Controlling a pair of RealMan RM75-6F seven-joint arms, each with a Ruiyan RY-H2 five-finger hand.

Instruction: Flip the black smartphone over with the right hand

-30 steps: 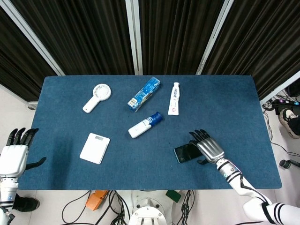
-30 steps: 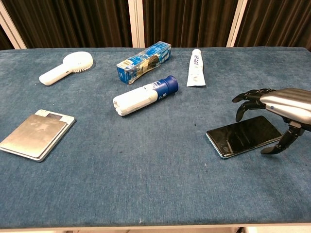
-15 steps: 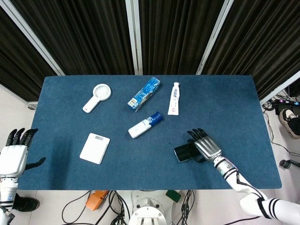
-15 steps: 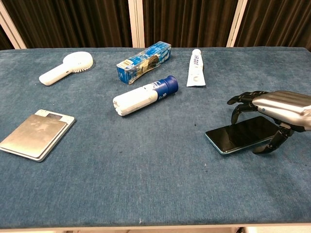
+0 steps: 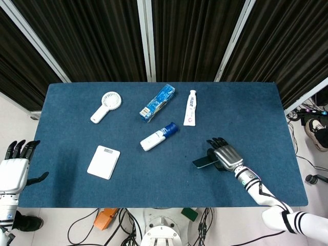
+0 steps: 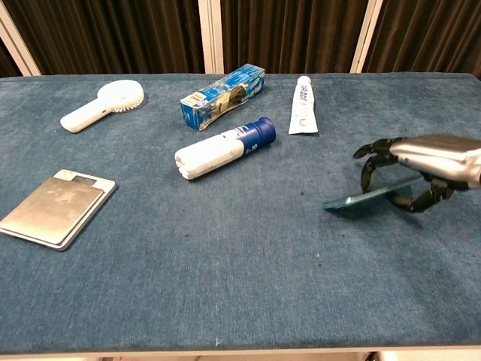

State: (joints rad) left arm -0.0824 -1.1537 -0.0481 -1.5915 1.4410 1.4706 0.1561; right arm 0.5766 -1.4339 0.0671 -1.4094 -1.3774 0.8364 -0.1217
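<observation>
Over on the left, the left robot hand (image 5: pixel 14 169) is parked off the bench (image 5: pixel 77 102) edge with fingers spread and nothing held, same as it was a second ago, so nothing is being done there. The real change is on the right: a second ago the smartphone (image 6: pixel 370 197) was lying flat with its glossy screen up, and now its near long side has been lifted off the cloth, so it's tilted up with only the far long edge touching the bench. It's gripped by the right robot hand (image 6: pixel 421 167), fingers curled over the top and the thumb tucked underneath. So the flip looks about halfway in, probably just needing to be rolled past vertical and laid down. The phone itself is now seen nearly edge-on, a thin dark slab with a teal-ish rim, near the front right of the bench.
</observation>
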